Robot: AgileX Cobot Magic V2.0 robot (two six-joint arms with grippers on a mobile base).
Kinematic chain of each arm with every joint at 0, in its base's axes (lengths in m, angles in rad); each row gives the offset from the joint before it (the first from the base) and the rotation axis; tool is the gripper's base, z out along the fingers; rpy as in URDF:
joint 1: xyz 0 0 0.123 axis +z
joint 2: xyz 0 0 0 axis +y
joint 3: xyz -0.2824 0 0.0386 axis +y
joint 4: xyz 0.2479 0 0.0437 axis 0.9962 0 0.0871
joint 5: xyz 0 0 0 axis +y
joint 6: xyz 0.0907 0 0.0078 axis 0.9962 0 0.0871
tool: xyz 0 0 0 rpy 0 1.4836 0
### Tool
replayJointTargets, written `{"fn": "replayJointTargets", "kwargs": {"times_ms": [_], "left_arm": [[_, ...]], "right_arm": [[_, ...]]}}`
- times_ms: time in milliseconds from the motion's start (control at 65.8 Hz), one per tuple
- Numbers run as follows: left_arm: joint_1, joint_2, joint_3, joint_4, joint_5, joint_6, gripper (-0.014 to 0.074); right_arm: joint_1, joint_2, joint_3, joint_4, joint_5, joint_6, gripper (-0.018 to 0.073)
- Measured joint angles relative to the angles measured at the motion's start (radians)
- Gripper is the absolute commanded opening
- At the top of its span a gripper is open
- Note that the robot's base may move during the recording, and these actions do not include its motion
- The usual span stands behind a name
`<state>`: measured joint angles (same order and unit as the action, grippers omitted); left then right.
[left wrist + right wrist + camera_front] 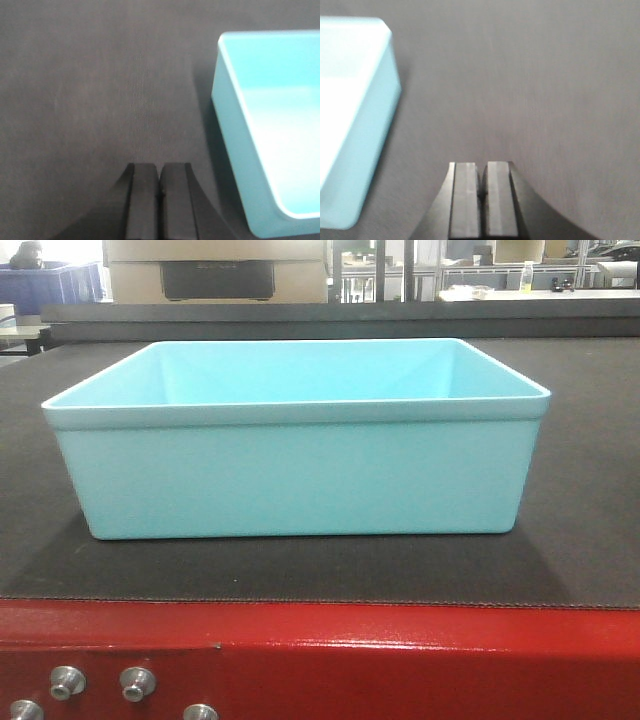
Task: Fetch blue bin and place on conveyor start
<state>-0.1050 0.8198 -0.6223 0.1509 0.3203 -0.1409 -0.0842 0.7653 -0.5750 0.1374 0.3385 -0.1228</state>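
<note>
Front view: we see the blue bin [300,455] sitting upright and empty on the conveyor start [580,540], close to the belt's near edge and roughly centred across it. The red frame [400,660] runs along the bottom, with silver bolts [137,682] at its lower left. No pincer shows here. Behind the belt there is a cardboard box [215,268].

Left wrist view: we see the left pincer [159,200] over bare belt, its two dark fingers [142,200] pressed together with nothing between them. The bin's corner and side wall sit to its right, near but apart from it.

Right wrist view: we see the right pincer [483,200] also over bare belt, fingers [465,200] closed up with only a thin seam, gripping nothing. The bin sits at the left edge, apart from it.
</note>
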Motion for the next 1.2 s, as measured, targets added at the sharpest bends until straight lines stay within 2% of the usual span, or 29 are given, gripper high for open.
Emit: {"fn": "replayJointTargets", "kwargs": {"times_ms": [137, 395, 1200], "left_arm": [[0.0, -0.169, 0.086, 0.011, -0.081, 0.0, -0.0111], [0.0, -0.389, 0.153, 0.017, -0.108, 0.0, -0.0111], [0.0, -0.43, 0.157, 0.017, -0.113, 0.0, -0.0111]], "right_arm": [[0.012, -0.204, 0.074, -0.01, -0.05, 0.0, -0.016], [0.016, -0.472, 0.094, -0.014, -0.066, 0.0, -0.016], [0.016, -0.498, 0.095, -0.016, -0.069, -0.002, -0.0162]]}}
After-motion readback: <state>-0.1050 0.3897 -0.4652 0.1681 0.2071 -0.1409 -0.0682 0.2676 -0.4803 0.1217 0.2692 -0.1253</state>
